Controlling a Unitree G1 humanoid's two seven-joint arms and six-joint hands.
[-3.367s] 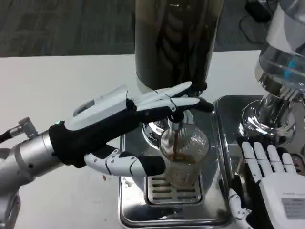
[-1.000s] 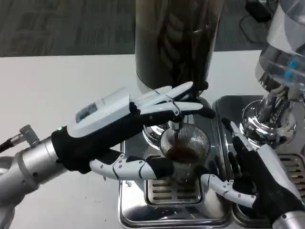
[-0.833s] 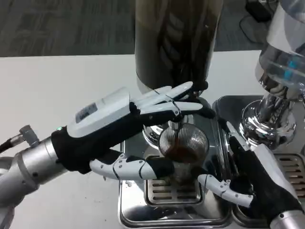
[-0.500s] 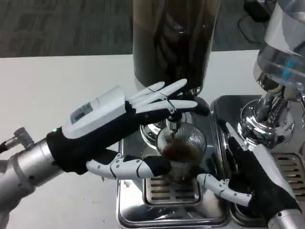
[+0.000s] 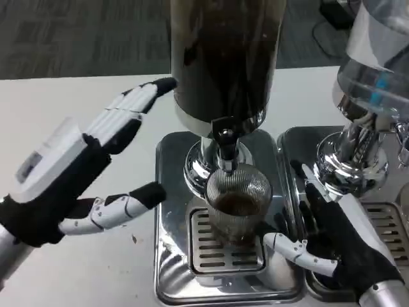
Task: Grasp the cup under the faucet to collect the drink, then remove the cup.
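Both hands spread beside the cup, neither holding it.

The right hand [image 5: 342,233] lies fingers apart just right of the cup [image 5: 235,203], thumb near its base; the left hand [image 5: 77,166] hangs wide open, well apart over the white counter [image 5: 77,109]. The cup, part-filled with dark drink, stands on the drip tray [image 5: 220,246] under the faucet [image 5: 225,142].

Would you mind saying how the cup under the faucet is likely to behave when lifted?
The cup looks clear, ribbed plastic, so probably light and squeezable. It holds dark drink, so tilting could spill it. Standing on the slotted drip tray, it may tip if nudged.
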